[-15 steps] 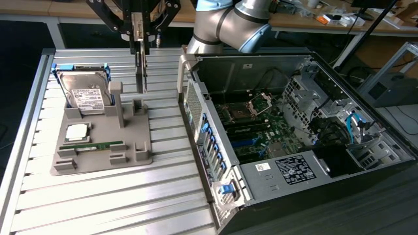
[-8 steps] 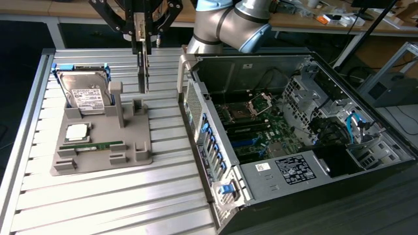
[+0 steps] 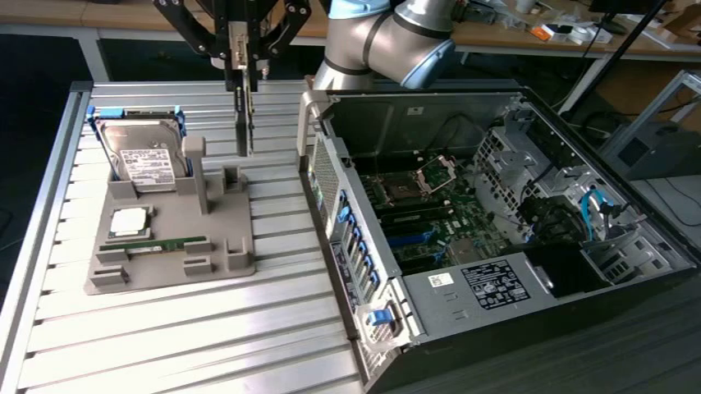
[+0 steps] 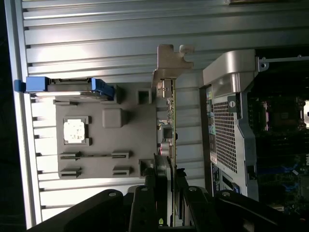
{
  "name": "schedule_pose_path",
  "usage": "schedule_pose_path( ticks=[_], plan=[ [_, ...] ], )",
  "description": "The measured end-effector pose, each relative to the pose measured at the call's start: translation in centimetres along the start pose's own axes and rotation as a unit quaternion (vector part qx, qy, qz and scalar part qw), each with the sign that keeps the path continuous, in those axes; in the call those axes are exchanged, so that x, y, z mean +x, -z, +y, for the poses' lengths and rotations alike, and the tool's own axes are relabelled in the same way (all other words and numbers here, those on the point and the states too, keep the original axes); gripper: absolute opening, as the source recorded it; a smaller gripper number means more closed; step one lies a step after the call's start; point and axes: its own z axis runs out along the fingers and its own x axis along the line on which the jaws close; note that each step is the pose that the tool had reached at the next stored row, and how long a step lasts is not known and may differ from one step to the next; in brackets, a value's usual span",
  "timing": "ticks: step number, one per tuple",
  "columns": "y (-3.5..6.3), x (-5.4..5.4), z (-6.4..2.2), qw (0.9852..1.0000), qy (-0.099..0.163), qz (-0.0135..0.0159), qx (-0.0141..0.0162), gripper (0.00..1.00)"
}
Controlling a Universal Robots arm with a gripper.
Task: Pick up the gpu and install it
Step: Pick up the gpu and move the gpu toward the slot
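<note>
The gpu (image 3: 243, 123) hangs edge-on, a thin dark card lifted clear above the grey holder (image 3: 225, 246) on the slatted table. My gripper (image 3: 242, 78) is shut on its upper end. In the wrist view the gpu (image 4: 168, 121) runs away from my gripper (image 4: 169, 188), with its silver metal bracket (image 4: 170, 58) at the far end. It hangs between the holder (image 4: 135, 135) and the open computer case (image 4: 231, 121). The case (image 3: 493, 205) lies on its side at the exterior view's right, its motherboard (image 3: 428, 205) exposed.
The grey holder carries a silver hard drive (image 3: 148, 160) with blue rails, a processor (image 3: 128, 220) and a green memory stick (image 3: 164, 245). The case's perforated rear wall (image 3: 328, 189) rises just right of the card. Bare table slats (image 3: 197, 328) stretch toward the front.
</note>
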Motion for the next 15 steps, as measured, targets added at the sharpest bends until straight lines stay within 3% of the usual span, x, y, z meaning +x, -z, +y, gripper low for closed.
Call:
schedule_pose_path(
  ticks=[15],
  plan=[
    [-0.02,-0.93,0.01,1.0,0.0,0.0,0.0,0.27]
  ],
)
